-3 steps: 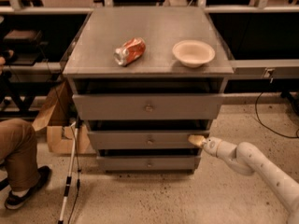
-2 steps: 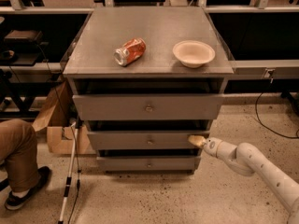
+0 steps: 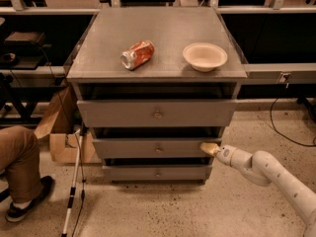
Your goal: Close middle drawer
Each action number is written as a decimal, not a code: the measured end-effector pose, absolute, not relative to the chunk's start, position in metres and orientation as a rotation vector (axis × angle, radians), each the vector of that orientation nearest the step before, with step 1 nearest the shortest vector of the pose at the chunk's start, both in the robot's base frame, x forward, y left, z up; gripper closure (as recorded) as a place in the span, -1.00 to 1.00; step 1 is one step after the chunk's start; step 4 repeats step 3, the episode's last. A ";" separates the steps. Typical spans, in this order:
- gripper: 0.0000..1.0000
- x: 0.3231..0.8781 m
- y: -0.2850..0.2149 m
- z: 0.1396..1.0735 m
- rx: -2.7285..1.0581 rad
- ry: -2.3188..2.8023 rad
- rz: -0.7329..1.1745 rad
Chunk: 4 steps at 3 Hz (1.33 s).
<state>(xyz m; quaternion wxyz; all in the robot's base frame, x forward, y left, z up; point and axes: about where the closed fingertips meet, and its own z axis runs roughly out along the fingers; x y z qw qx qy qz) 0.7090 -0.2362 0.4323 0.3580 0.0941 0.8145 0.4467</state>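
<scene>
An empty bowl [image 3: 205,57] and a crushed can [image 3: 137,54] sit on the tabletop [image 3: 163,28]. The hand [image 3: 208,148] touches the middle drawer [image 3: 148,148] at its right end. I cannot tell how far the hand is open.

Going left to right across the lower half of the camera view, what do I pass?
Person's leg → cardboard box → middle drawer → end effector, at the drawer front's right end → robot arm.

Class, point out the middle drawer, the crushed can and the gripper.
middle drawer [image 3: 128,148]: camera view, front panel, left half.
crushed can [image 3: 137,55]: camera view, middle of its side.
gripper [image 3: 207,147]: camera view, tip at the drawer front's right end.
</scene>
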 end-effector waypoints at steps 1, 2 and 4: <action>1.00 0.699 -0.246 0.428 0.235 2.133 1.163; 1.00 0.682 -0.257 0.422 0.217 2.180 1.181; 1.00 0.682 -0.257 0.422 0.217 2.180 1.181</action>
